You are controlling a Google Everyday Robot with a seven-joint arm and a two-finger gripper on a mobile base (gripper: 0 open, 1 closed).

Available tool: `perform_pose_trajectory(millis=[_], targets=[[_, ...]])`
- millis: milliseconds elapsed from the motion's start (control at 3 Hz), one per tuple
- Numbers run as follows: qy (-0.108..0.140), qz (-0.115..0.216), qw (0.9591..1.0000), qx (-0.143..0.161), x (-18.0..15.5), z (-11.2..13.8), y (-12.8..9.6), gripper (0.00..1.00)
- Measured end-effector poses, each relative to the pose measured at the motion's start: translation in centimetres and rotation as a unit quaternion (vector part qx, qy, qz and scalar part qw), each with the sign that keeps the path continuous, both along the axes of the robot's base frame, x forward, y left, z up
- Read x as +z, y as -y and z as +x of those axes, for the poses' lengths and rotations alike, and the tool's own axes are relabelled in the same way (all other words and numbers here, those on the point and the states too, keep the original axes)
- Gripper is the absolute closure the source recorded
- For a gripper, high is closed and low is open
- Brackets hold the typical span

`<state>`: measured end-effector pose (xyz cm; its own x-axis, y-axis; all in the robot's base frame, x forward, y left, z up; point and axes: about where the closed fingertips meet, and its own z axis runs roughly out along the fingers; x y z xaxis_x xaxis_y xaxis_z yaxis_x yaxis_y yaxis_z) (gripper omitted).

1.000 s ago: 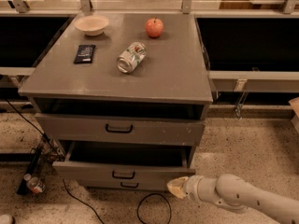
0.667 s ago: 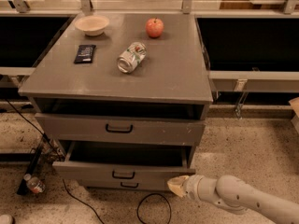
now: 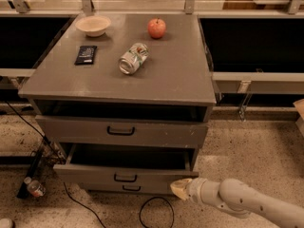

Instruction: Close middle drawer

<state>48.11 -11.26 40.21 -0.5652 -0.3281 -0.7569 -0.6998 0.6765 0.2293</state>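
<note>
nearest the camera, a pale grey arm (image 3: 247,204) reaches in from the lower right, low over the speckled floor (image 3: 247,146). at its end the gripper (image 3: 179,189) sits at the right end of the middle drawer (image 3: 85,174), level with the lower edge of the drawer's front. its cream fingers (image 3: 183,186) look pressed together into one wedge, with no gap showing and nothing between them. whether the tip actually touches the drawer front i cannot tell. a black cable (image 3: 142,212) loops on the floor just left of the gripper, and a small bottle (image 3: 34,188) lies on the floor at the left. the middle drawer is pulled out from the grey cabinet (image 3: 185,80), its dark inside exposed, its small black handle (image 3: 125,178) at the centre of the front. just beneath it is the narrow bottom drawer (image 3: 102,187). above it is the taller top drawer (image 3: 156,134). on the cabinet top a can (image 3: 133,58) lies on its side, with a flat black object (image 3: 86,54) to its left. farther back stand a pale bowl (image 3: 93,25) and a red apple (image 3: 156,28).
</note>
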Motion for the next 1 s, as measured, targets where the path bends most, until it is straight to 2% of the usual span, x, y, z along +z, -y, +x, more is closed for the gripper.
perform_pose_trajectory(millis=[667, 1000], targets=[[-0.001, -0.092, 0.9958, 0.006, -1.4, 3.1, -2.7, 1.0], [-0.002, -0.106, 0.9942, 0.012, -1.6, 3.5, -3.1, 1.0]])
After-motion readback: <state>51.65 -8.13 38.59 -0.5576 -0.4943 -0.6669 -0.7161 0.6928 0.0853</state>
